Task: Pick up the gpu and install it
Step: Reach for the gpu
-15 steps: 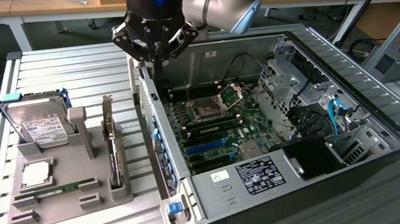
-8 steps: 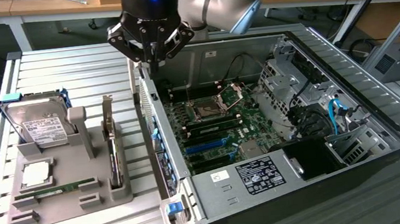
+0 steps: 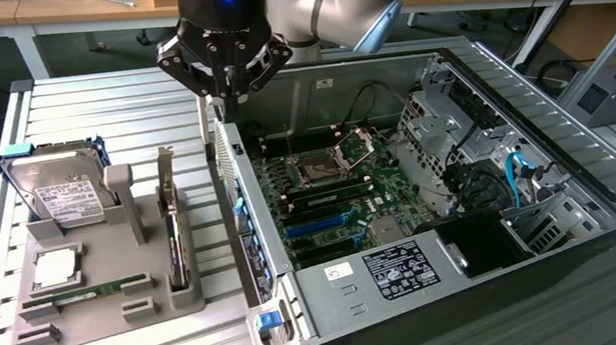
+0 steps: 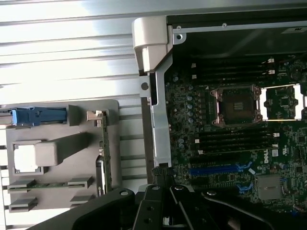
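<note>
Black gripper (image 3: 223, 96) hangs over the far end of the open computer case (image 3: 578, 163), above the case's tall side wall. Its fingers look drawn together with nothing between them. In the wrist view the gripper (image 4: 161, 173) shows as dark linkages over that same wall's edge.

- The gpu (image 3: 173, 236) stands on its long edge in a slot of the grey holder tray (image 3: 95, 316), with its silver bracket end upward. In the exterior view it is at about 7 o'clock from the gripper, well apart and untouched.
- In the wrist view the gpu (image 4: 104, 158) appears as a thin edge in the holder tray (image 4: 86, 158), just beside the case wall.
- Hard drive (image 3: 62, 200) with a white label leans upright in the same tray, at about 9 o'clock from the gpu.
- Slim green memory stick (image 3: 93, 291) stands on its long edge near the tray's front, at about 8 o'clock from the gpu.
- Case sits at 3 o'clock from the tray and close beside it; both are on a pale slatted table (image 3: 109, 107).
- Motherboard (image 3: 332, 187) is exposed inside the case. Its blue slots (image 3: 316, 225) are bare, at about 5 o'clock from the gripper.
- The wrist view also shows the motherboard (image 4: 216, 143) and the blue slots (image 4: 218, 168).
</note>
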`<state>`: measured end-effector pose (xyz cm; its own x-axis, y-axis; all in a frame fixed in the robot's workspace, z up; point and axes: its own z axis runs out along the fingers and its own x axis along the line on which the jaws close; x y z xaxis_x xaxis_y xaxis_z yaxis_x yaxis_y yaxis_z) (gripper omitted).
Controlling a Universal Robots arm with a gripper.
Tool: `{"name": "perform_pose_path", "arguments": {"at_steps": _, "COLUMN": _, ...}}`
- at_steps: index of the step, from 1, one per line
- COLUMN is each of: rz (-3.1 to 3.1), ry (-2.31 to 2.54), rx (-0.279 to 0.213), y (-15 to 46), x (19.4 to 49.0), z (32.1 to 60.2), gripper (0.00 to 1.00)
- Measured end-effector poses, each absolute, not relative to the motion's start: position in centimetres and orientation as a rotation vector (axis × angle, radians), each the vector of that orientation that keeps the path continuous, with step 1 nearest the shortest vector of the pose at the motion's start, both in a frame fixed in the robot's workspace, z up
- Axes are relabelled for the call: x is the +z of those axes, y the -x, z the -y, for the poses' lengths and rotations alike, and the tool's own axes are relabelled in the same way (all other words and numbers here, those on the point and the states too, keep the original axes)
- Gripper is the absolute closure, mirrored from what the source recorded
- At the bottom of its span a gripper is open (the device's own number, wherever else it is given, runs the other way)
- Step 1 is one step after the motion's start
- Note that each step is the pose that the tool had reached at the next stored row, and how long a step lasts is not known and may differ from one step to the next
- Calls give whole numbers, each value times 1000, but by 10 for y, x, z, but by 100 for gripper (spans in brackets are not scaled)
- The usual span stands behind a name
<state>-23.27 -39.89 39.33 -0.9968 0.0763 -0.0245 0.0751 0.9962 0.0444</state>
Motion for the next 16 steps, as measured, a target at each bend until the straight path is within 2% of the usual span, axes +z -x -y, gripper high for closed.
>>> {"name": "perform_pose_path", "arguments": {"at_steps": 16, "rz": -3112, "ry": -118, "rx": 68, "y": 245, "x": 393, "z": 399, "gripper": 89}}
